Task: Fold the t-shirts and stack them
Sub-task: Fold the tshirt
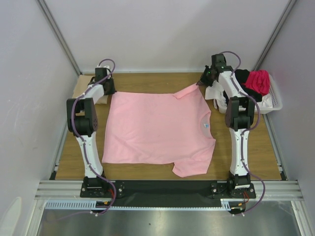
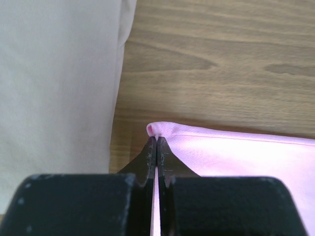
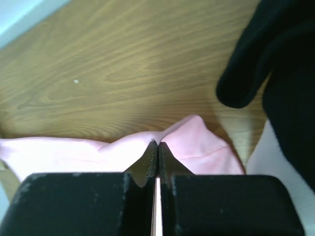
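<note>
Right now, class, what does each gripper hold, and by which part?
Both hold the pink shirt: left gripper a hem corner, right gripper the far sleeve.

Wooden table [image 1: 266,157], light-brown grain, runs across mid-frame. Pink t-shirt [image 1: 152,128] lies spread flat over the centre, collar toward the right, one sleeve at lower centre, the other turned up at upper centre-right. Upper left: tan t-shirt [image 1: 78,93] on the wood, just beside the pink shirt's corner, only partly visible. Upper right: white basket [image 1: 275,104] sits at the table's edge. White cloth [image 1: 212,93] lies between the basket and the turned-up sleeve.
</note>
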Controlling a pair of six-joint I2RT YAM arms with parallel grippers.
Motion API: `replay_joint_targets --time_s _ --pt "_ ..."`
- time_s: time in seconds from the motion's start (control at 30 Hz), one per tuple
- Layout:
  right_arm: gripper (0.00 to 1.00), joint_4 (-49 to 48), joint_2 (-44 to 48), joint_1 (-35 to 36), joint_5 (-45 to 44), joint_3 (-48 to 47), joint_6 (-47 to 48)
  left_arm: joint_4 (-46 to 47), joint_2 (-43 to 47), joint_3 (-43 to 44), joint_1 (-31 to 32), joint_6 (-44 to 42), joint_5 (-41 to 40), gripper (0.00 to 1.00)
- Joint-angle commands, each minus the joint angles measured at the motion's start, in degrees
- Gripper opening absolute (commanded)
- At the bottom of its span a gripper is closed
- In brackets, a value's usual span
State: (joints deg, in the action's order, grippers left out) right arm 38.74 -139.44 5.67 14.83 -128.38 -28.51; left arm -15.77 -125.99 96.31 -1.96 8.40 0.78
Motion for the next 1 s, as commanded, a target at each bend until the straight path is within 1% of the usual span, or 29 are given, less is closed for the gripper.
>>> replay_joint_targets --time_s 0.0,0.1,0.13,0.27,0.43,0.5,0.57,0.73,0.77,0.97 --pt "0.00 -3.2 5.6 0.1 2.9 -2.7 -2.5 3.9 4.3 0.9 -0.3 -3.0 3.5 0.00" --pt "0.00 -3.2 6.5 0.1 2.7 -2.6 -3.0 4.8 5.2 -0.1 -0.4 -4.1 4.5 0.00" --pt "0.00 -3.3 6.9 0.1 2.7 -2.5 -3.1 5.1 5.5 -0.9 -0.7 -4.4 6.2 0.00" --pt "0.00 -3.1 8.5 -0.1 3.6 -1.9 -4.4 6.9 7.4 -3.3 -1.9 -5.4 9.1 0.00" --pt "0.00 -3.8 11.2 -0.1 3.6 0.7 -5.1 14.6 10.9 -10.4 -3.5 -6.0 13.5 0.00" --pt "0.00 -3.6 12.4 -0.1 3.1 1.4 -5.1 17.6 12.0 -11.7 -3.6 -6.8 15.8 0.00" --pt "0.00 -3.1 13.1 -0.2 2.8 2.5 -5.2 18.5 12.5 -13.0 -3.8 -7.4 16.8 0.00" --pt "0.00 -3.3 16.3 -0.2 1.9 5.9 -5.1 24.6 14.5 -18.2 -4.5 -8.3 18.5 0.00" --pt "0.00 -3.1 16.6 -0.4 1.5 6.7 -5.0 26.0 14.9 -18.7 -4.7 -9.5 18.6 0.00" --pt "0.00 -3.0 19.3 -0.7 1.9 9.5 -5.1 30.0 17.4 -22.9 -5.3 -12.0 20.8 0.00"
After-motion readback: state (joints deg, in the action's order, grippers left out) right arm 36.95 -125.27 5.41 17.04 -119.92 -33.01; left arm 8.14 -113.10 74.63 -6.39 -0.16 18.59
